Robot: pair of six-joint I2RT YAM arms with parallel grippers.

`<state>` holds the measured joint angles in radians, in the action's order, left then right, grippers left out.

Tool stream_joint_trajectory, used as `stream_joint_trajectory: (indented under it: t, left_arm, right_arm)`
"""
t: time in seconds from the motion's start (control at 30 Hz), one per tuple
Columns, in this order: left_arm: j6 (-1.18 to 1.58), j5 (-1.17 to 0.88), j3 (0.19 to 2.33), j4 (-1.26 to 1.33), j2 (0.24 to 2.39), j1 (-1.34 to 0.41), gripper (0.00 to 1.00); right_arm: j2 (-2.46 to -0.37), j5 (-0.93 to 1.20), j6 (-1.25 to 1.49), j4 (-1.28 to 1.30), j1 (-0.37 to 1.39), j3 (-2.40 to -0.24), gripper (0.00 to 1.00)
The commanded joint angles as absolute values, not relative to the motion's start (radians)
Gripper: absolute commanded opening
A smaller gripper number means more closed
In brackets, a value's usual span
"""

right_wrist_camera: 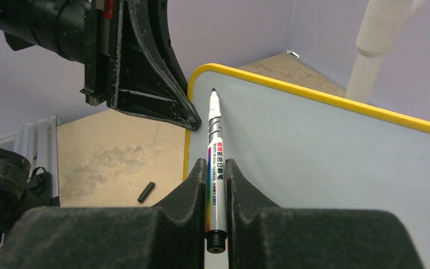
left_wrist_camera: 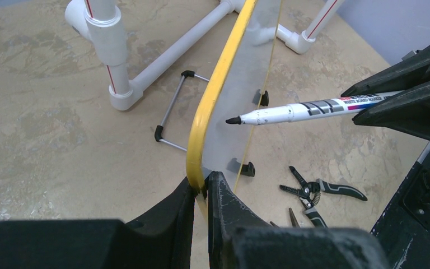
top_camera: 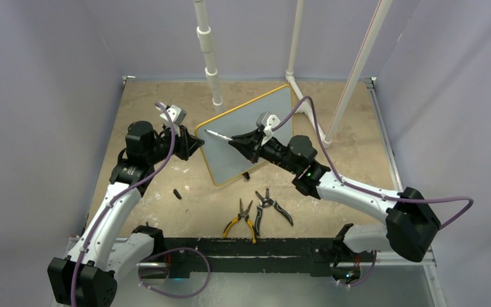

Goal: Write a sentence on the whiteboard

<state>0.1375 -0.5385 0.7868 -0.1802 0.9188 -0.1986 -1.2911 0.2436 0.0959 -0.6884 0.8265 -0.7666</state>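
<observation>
- One grip carries the marker; the other only steadies the whiteboard. The right jaws are clamped on the rear of a slim white-barrelled marker (right_wrist_camera: 215,140) with a black tip. The left jaws are pinched shut on the yellow rim of the small white rectangular whiteboard (right_wrist_camera: 325,162).
- Held that far back, the marker could swivel in the right jaws when its tip presses down, smearing the stroke.
- The tip sits over the whiteboard's corner, just beside the left jaws; I cannot tell whether it touches the surface. A stroke begun there could run off the rim or strike those jaws.
- The whiteboard is tilted up on its stand on the tan bench (top_camera: 166,211) and gripped at one edge only, so pen pressure may pivot it or pull it free.
- No sentence shows on the whiteboard, so I judge that all the writing is yet to do.
- Near the whiteboard's lower edge lie a small black cap-like piece (top_camera: 177,193), yellow-handled pliers (top_camera: 240,220) and black-handled pliers (top_camera: 275,206). A toppled whiteboard could land on them.
</observation>
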Motion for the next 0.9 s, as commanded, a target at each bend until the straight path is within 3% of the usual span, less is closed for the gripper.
stream_joint_trajectory:
  t: [0.0, 0.87]
  left_arm:
    - [0.111, -0.519, 0.772, -0.144, 0.917, -0.193, 0.0]
    - [0.106, -0.506, 0.769, -0.143, 0.908, -0.194, 0.0]
  right_arm:
    - [-1.311, 0.203, 0.077, -0.692, 0.835, -0.819, 0.0]
    - [-1.284, 0.124, 0.1, -0.596, 0.86, -0.752, 0.0]
